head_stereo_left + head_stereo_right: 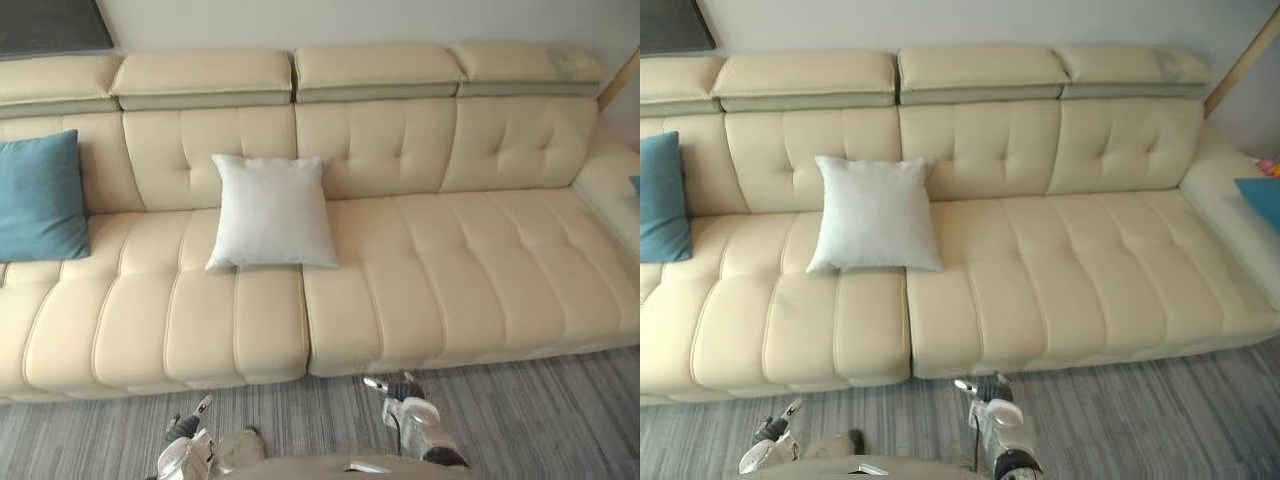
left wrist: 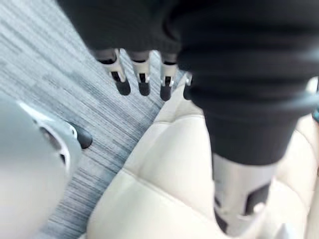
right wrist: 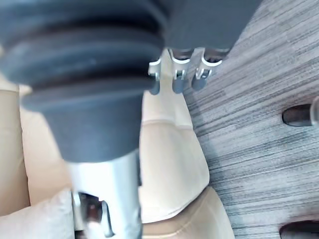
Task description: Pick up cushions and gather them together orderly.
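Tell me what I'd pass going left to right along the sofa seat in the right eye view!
Blue cushion → white cushion → a blue thing at the far right edge, maybe another cushion.

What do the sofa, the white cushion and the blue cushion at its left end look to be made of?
Sofa: cream leather or a leather-like cover, smooth with a soft sheen and tufted, stitched panels. White cushion: probably matte woven fabric, with no shine and soft, slumped corners. Blue cushion: matte cloth too, though its weave is too fine to tell.
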Available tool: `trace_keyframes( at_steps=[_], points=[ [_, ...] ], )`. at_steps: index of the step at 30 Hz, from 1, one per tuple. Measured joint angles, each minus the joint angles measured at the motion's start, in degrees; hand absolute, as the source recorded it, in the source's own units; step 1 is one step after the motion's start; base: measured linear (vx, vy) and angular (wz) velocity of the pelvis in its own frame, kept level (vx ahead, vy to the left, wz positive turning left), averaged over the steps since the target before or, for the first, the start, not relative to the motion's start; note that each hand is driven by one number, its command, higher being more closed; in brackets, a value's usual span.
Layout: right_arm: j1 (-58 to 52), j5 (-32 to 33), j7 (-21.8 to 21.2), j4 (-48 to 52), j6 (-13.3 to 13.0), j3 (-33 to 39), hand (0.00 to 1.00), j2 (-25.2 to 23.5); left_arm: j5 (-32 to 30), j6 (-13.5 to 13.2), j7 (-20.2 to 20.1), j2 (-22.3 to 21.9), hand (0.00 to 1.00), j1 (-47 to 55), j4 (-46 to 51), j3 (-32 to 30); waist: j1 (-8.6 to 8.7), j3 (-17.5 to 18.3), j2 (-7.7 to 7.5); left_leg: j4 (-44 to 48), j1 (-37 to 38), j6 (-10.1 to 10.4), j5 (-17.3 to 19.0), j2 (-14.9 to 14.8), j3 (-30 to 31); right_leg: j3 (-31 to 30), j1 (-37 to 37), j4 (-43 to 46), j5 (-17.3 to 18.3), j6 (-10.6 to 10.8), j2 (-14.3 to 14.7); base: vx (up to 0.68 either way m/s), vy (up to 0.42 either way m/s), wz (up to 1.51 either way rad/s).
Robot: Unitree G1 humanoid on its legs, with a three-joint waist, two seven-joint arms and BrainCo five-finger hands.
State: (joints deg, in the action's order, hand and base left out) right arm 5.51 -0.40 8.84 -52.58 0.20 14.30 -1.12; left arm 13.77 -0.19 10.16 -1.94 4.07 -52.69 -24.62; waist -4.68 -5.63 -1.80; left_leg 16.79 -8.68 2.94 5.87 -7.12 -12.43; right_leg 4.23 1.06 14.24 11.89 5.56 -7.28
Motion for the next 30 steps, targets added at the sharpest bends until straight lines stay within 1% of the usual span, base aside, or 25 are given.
trace_keyframes(
  at_steps=[1,2,3,4,5,8,9,10,11,12,14,15,16,17,18,19,21,22,23,24,25,26,28,30],
  points=[
    [0.1,0.0,0.0,0.0,0.0,0.0,0.00,0.2,0.0,0.0,0.1,-0.2,0.00,0.1,0.0,0.6,0.21,-0.4,0.50,0.4,-0.4,0.1,-0.2,-0.4,0.4,0.2,-0.3,-0.9,-0.4,0.1,0.5,-0.18,-0.106,0.09],
    [-0.3,0.1,0.1,0.0,0.0,0.0,0.00,0.7,-0.1,0.0,0.3,-0.4,0.00,0.0,-0.1,2.6,0.83,-1.3,1.67,0.4,-0.2,0.5,-0.9,-1.2,1.6,1.2,-1.3,-1.4,-1.3,-0.4,1.4,-0.16,-0.080,0.24],
    [-0.8,0.1,0.1,0.0,0.0,0.1,0.00,0.8,-0.2,0.0,0.2,-0.3,0.00,0.1,0.0,3.6,1.21,-1.4,1.77,0.1,-0.1,1.0,-1.3,-1.4,1.9,1.5,-1.6,-1.4,-1.4,-0.5,1.5,-0.24,-0.104,0.31],
    [-2.2,0.0,0.3,-0.1,0.1,0.2,0.00,1.0,-0.4,0.0,0.2,-0.3,0.00,0.1,0.0,4.5,1.57,-1.6,2.22,-0.5,0.3,1.5,-2.3,-1.9,2.6,2.5,-1.9,-1.5,-1.7,-0.9,2.0,-0.21,-0.072,0.19],
    [-2.9,0.0,0.4,-0.1,0.1,0.2,0.00,1.1,-0.5,0.0,0.2,-0.3,0.00,0.1,0.1,4.5,1.71,-1.8,2.20,-1.3,0.7,1.7,-3.1,-2.1,2.6,2.6,-1.8,-1.5,-1.9,-1.1,2.2,-0.25,-0.084,0.08],
    [-4.4,0.2,1.3,-0.2,0.1,0.5,0.00,1.5,-0.6,0.0,0.2,-0.2,0.00,0.4,0.3,5.5,2.11,-1.9,1.98,-6.6,1.7,2.1,-7.7,-2.2,2.4,2.9,-0.4,-1.5,-3.4,-1.9,2.7,-0.22,-0.059,0.01],
    [-4.6,0.2,1.7,-0.2,0.1,1.6,0.00,1.2,-1.0,0.0,0.0,0.4,0.00,0.3,0.4,6.3,2.67,-1.8,1.69,-8.1,1.3,2.2,-9.0,-1.9,3.1,3.4,0.9,-1.8,-4.3,-2.3,2.4,-0.17,-0.001,0.06],
    [-4.6,0.3,1.7,-0.2,0.1,2.1,0.00,1.2,-1.4,0.0,-0.2,0.4,0.00,0.0,0.4,6.2,2.69,-2.0,1.57,-6.7,0.6,1.9,-8.5,-2.0,3.2,3.6,1.3,-1.8,-4.8,-2.4,2.2,-0.18,0.031,0.04],
    [-4.9,0.3,1.8,-0.4,0.2,3.3,0.00,1.3,-1.7,0.0,-0.4,0.4,0.00,-0.2,0.6,6.1,2.73,-2.4,1.19,-1.8,-0.1,1.2,-5.7,-1.9,3.3,4.0,1.3,-1.8,-5.3,-2.2,1.5,-0.12,0.052,0.00],
    [-5.6,0.3,1.8,-0.3,0.2,4.4,0.00,1.3,-1.8,0.0,-0.5,0.3,0.00,0.1,0.7,6.1,2.92,-2.4,0.99,2.9,0.0,1.1,-2.3,-1.4,3.2,4.0,1.0,-1.8,-5.7,-1.9,0.8,-0.16,0.101,-0.02],
    [-6.7,0.5,1.8,-0.2,0.2,4.7,0.00,1.3,-2.9,0.0,-0.6,-0.3,0.00,1.0,1.0,5.8,3.01,-2.1,1.50,10.0,1.8,2.1,4.7,-0.8,3.8,2.0,1.2,-2.3,-6.4,-1.3,0.0,-0.20,0.225,-0.20],
    [-7.1,0.5,1.8,-0.2,0.2,4.8,0.00,1.1,-2.9,0.0,-0.6,-0.8,0.00,1.3,1.0,5.4,3.05,-1.9,1.91,10.8,3.1,2.4,7.7,-0.4,5.2,0.9,1.6,-2.8,-7.2,-0.7,0.2,-0.19,0.279,-0.53],
    [-7.5,0.5,1.6,0.0,0.2,5.3,0.00,0.8,-3.0,0.1,-0.6,-1.7,0.00,1.9,0.9,4.9,2.86,-1.3,2.74,8.0,4.4,2.7,11.6,-0.1,6.5,-0.8,2.7,-2.9,-7.9,-0.3,1.2,-0.21,0.278,-0.76],
    [-7.5,0.5,1.6,-0.3,0.5,6.4,0.00,0.3,-3.0,0.1,-0.5,-1.0,0.00,2.1,0.8,4.5,2.57,-1.2,2.69,6.1,4.7,2.8,11.7,0.6,4.3,-2.8,3.2,-3.7,-9.0,-0.6,0.9,-0.16,0.236,-0.85],
    [-8.1,0.5,1.6,-0.1,0.8,6.7,0.00,-0.7,-2.8,0.2,-0.4,-0.3,0.00,3.4,0.8,4.3,2.88,0.5,1.13,3.0,5.3,2.2,10.4,1.6,2.7,-3.5,3.6,-4.9,-10.0,-1.4,0.1,-0.13,0.224,-0.75],
    [-8.9,0.5,1.6,-0.1,0.8,6.7,0.00,-1.2,-3.1,0.2,-0.4,0.2,0.00,3.5,0.8,4.4,3.09,1.2,0.09,-0.2,6.4,1.9,9.2,2.2,1.3,-3.5,3.8,-5.7,-11.2,-1.8,-0.2,-0.05,0.153,-0.49],
    [-10.3,0.8,1.7,-0.2,1.0,6.8,0.00,-1.3,-4.6,0.3,-0.4,0.6,0.00,3.4,0.1,4.5,3.41,1.7,-0.43,-3.8,7.5,1.3,8.0,3.9,0.9,-3.6,1.9,-7.9,-12.2,-2.9,0.7,0.01,0.116,-0.35],
    [-10.6,1.1,1.7,-0.3,1.0,6.9,0.00,-1.3,-5.0,0.3,-0.4,0.6,0.00,3.4,0.1,4.5,3.37,1.7,-0.45,-4.5,7.7,1.3,7.5,4.2,0.4,-3.5,1.6,-8.6,-12.1,-2.9,0.7,0.03,0.081,-0.40],
    [-10.7,1.2,1.7,-0.3,1.2,7.4,0.00,-1.2,-5.6,0.3,-0.3,0.6,0.00,3.2,-0.4,4.6,3.48,1.8,-0.27,-5.8,7.9,0.9,6.6,4.7,-0.6,-4.0,1.8,-9.8,-12.5,-2.4,0.7,0.03,0.029,-0.49],
    [-10.5,2.3,1.7,-0.2,1.2,8.5,0.00,-1.2,-6.9,0.5,-0.3,0.6,0.00,2.6,-1.4,4.7,4.04,2.1,-0.35,-6.9,8.7,0.8,5.9,4.8,-2.0,-5.4,2.2,-10.1,-13.3,-1.8,1.0,0.04,0.020,-0.50],
    [-10.6,2.5,1.7,-0.2,1.2,8.7,0.00,-1.2,-7.3,0.5,-0.3,0.6,0.00,2.3,-1.9,4.7,4.20,2.0,-0.13,-7.2,9.3,1.1,5.7,4.8,-2.5,-5.9,2.2,-10.1,-13.4,-1.7,1.3,0.06,0.010,-0.64],
    [-10.7,2.5,1.7,-0.3,1.2,8.9,0.00,-1.1,-8.0,0.7,-0.3,0.5,0.00,1.9,-2.8,4.8,4.20,2.0,0.51,-7.7,10.0,1.2,5.5,4.5,-4.2,-7.5,2.3,-10.2,-13.6,-1.7,1.9,0.04,0.001,-0.62],
    [-10.6,2.5,1.7,-0.2,1.2,8.9,0.00,-0.8,-9.3,1.0,-0.4,0.0,0.00,1.4,-3.2,5.0,4.23,2.5,0.96,-8.0,11.0,0.9,5.4,4.1,-7.1,-10.3,3.4,-10.7,-14.1,-1.6,3.0,0.06,-0.007,-0.86],
    [-9.6,2.6,1.7,-0.2,1.2,8.7,0.00,-0.6,-10.8,1.1,-0.5,-0.1,0.00,0.9,-3.3,5.2,3.99,2.5,1.05,-7.8,11.4,0.8,5.5,3.3,-10.9,-13.9,5.3,-11.2,-15.6,-2.2,4.7,0.07,-0.032,-1.32]
  ],
)
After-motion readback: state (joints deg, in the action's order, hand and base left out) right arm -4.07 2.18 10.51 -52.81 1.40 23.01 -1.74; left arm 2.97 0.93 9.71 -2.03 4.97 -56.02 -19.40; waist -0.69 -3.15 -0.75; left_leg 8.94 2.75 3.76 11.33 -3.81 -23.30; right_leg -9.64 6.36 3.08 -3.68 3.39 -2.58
